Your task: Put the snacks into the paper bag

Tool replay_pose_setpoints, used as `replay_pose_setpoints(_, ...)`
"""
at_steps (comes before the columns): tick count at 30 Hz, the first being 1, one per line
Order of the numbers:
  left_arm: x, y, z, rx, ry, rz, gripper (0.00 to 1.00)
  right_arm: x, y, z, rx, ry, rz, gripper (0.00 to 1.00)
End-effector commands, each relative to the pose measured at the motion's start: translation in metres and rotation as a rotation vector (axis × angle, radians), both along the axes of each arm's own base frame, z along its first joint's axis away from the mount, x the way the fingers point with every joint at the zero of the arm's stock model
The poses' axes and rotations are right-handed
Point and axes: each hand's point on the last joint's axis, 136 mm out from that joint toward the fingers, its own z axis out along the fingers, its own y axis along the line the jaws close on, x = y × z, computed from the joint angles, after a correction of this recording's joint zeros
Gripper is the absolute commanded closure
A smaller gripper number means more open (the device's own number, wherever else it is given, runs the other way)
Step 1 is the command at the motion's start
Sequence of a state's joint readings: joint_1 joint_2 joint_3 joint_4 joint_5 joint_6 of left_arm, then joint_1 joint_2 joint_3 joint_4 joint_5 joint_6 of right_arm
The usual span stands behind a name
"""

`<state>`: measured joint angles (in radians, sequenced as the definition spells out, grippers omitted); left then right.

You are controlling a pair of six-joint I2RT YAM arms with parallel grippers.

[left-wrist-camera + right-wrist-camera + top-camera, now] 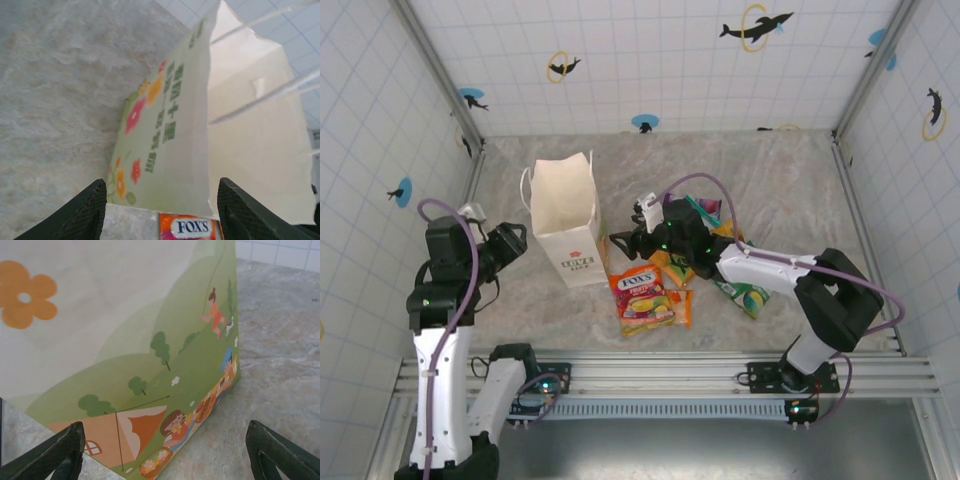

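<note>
Just ahead of the left jaws: the paper bag (565, 222), upright on the table (800, 190), mouth open to the top. On the left wrist view both fingers (80, 215) are spread apart at the bottom edge with nothing between them. The bag's flower-and-green-lettering face (165, 130) is straight in front of them. Low between those fingers, past the bag's corner, I see the top of the FOX'S packet (190, 227).

The right jaws sit just off the opposite side of the bag — also wide apart, empty. Their fingers (47, 455) stand at both bottom corners of the wrist view, with the bag's picnic-print side panel (165, 370) close in front. I can't tell whether they touch it.

The snacks lie behind and beside the right jaws, in a loose pile under the right arm (760, 268). The FOX'S packet (642, 293) is nearest the bag's foot, and an orange packet (682, 305) touches it. A green packet (745, 297) lies further back under the forearm, and a teal packet (703, 207) is on the far side. All are on the table, outside the bag.
</note>
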<state>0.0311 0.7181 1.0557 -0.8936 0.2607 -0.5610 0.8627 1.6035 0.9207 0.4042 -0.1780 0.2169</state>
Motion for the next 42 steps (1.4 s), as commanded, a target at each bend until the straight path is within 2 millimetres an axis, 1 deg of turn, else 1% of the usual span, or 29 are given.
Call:
replay_pose_setpoints(1, 0.001, -0.015, 0.013, -0.050, -0.020, -0.077, 0.40, -0.002, -0.002, 0.027, 0.053, -0.016, -0.007, 0.16)
replay_pose_setpoints(4, 0.014, -0.013, 0.014, -0.039, -0.023, -0.075, 0.42, -0.003, -0.003, 0.027, 0.060, -0.014, -0.008, 0.17)
replay_pose_setpoints(13, 0.048, -0.013, -0.001, 0.024, 0.035, -0.133, 0.52, -0.007, -0.010, 0.026, 0.048, -0.013, -0.028, 0.17)
replay_pose_setpoints(17, 0.060, -0.014, -0.006, 0.029, 0.055, -0.155, 0.54, -0.007, -0.016, 0.024, 0.042, -0.019, -0.046, 0.17)
replay_pose_setpoints(23, 0.074, -0.011, -0.001, 0.062, 0.038, -0.156, 0.54, -0.007, -0.021, 0.019, 0.028, -0.014, -0.056, 0.17)
replay_pose_setpoints(28, 0.084, -0.008, 0.000, 0.101, 0.044, -0.170, 0.54, -0.008, -0.021, 0.016, 0.022, -0.010, -0.052, 0.17)
replay_pose_setpoints(32, 0.087, -0.004, -0.009, 0.121, 0.073, -0.155, 0.56, -0.007, -0.024, 0.016, 0.019, -0.010, -0.060, 0.17)
replay_pose_setpoints(38, 0.087, 0.000, -0.018, 0.132, 0.095, -0.143, 0.61, -0.005, -0.031, 0.015, 0.018, 0.029, -0.076, 0.17)
replay_pose_setpoints(41, 0.087, -0.001, -0.021, 0.131, 0.099, -0.145, 0.65, -0.005, -0.034, 0.016, 0.021, 0.026, -0.080, 0.17)
replay_pose_setpoints(42, 0.087, -0.002, -0.022, 0.132, 0.103, -0.145, 0.69, -0.004, -0.035, 0.017, 0.023, 0.024, -0.083, 0.17)
